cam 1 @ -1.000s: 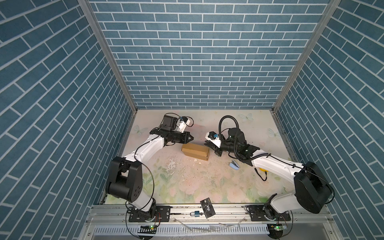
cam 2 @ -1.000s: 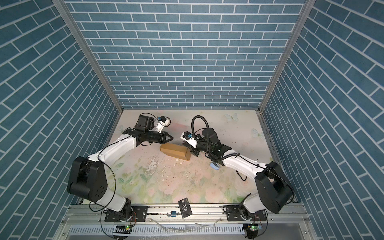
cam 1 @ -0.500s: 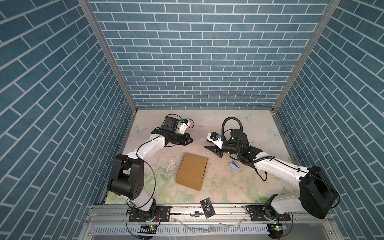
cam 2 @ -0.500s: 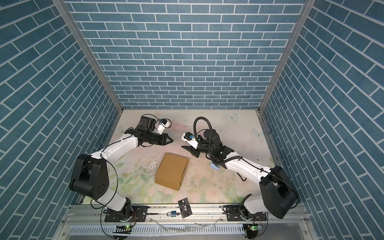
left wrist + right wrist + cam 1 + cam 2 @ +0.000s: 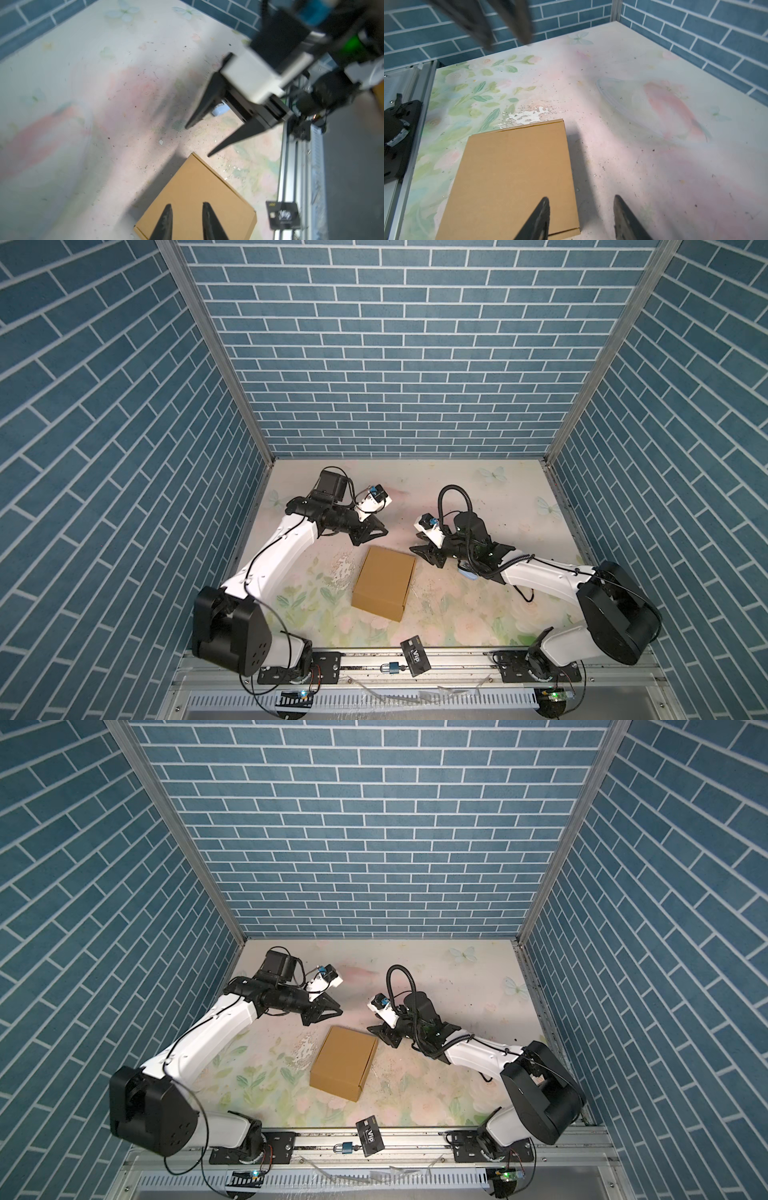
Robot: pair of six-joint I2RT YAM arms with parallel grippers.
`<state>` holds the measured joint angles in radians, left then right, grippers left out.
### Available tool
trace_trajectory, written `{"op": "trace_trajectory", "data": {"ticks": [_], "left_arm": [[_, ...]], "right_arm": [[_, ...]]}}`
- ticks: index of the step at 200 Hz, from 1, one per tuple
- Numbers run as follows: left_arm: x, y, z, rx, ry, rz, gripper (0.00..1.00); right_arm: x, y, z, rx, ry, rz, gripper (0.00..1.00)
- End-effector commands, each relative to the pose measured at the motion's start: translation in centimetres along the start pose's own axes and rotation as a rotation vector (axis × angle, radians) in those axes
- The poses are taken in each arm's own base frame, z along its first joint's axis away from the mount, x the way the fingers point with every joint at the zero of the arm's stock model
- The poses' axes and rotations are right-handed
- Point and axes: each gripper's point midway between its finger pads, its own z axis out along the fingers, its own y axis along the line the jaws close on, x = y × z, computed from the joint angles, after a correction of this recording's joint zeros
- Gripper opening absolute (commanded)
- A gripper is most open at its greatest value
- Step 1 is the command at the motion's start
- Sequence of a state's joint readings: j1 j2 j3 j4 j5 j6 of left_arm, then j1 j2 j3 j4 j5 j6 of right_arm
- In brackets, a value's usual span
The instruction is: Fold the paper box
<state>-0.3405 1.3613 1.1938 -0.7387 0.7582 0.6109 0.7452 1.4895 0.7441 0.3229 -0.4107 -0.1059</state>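
Bright, even light — wrist views blurred.

paper box [image 5: 512,176]: near side cut off by the picture edge in both wrist views.
left gripper [image 5: 508,42]: blurred in the right wrist view, base cut off.
pale blue thing [image 5: 466,573]: half under the right arm [image 5: 536,576], too small to identify.

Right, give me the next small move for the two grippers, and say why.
Probably draw the left gripper and right gripper back to rest. Both hang open near the far end of the tan-brown corrugated cardboard box, holding nothing, and it lies closed on the floral table, so no fold seems left.
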Motion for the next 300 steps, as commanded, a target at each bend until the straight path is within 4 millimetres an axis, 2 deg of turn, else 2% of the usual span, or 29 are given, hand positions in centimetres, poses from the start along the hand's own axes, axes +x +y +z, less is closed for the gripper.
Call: {"op": "trace_trajectory", "data": {"ticks": [1,32,57,74,103,132,150,154,172,206,231,276,300], "left_arm": [[2.3,-3.0,-0.8,0.012,0.104,0.337,0.33],[4.1,-7.0,-0.5,0.076,0.151,0.689,0.41],[7.0,-9.0,1.1,0.143,0.216,0.857,0.5],[9.6,-9.3,2.0,0.165,0.281,0.925,0.57],[11.5,-8.7,3.8,0.117,0.316,1.001,0.69],[12.9,-8.2,5.1,0.09,0.339,1.005,0.73],[12.5,-7.4,5.5,0.034,0.332,0.977,0.74],[13.4,-7.5,5.8,0.047,0.345,0.964,0.74],[14.6,-8.1,6.1,0.082,0.346,0.95,0.74],[15.8,-8.9,6.7,0.11,0.349,0.929,0.75],[16.9,-8.6,7.2,0.102,0.363,0.927,0.78],[16.8,-7.0,8.3,0.018,0.368,0.895,0.8],[16.5,-6.3,8.4,-0.019,0.375,0.861,0.79]], "right_arm": [[-1.5,-1.7,0.7,0.048,-0.004,0.16,0.49],[0.3,-4.5,1.1,0.113,0.059,0.411,0.45],[1.7,-4.9,2.0,0.124,0.104,0.515,0.42],[2.4,-4.8,2.6,0.11,0.142,0.572,0.4],[2.2,-4.6,3.3,0.078,0.146,0.601,0.4],[2.6,-4.3,4.7,0.034,0.181,0.633,0.38],[2.8,-4.2,5.4,0.017,0.19,0.639,0.38],[2.8,-4.2,5.5,0.017,0.192,0.64,0.38],[3.1,-4.3,6.0,0.011,0.203,0.648,0.37],[3.8,-4.2,6.7,-0.004,0.229,0.662,0.37],[4.6,-4.0,7.2,-0.015,0.251,0.681,0.37],[5.5,-3.2,7.4,-0.043,0.274,0.701,0.36],[5.3,-2.4,7.3,-0.067,0.261,0.703,0.35]]}}
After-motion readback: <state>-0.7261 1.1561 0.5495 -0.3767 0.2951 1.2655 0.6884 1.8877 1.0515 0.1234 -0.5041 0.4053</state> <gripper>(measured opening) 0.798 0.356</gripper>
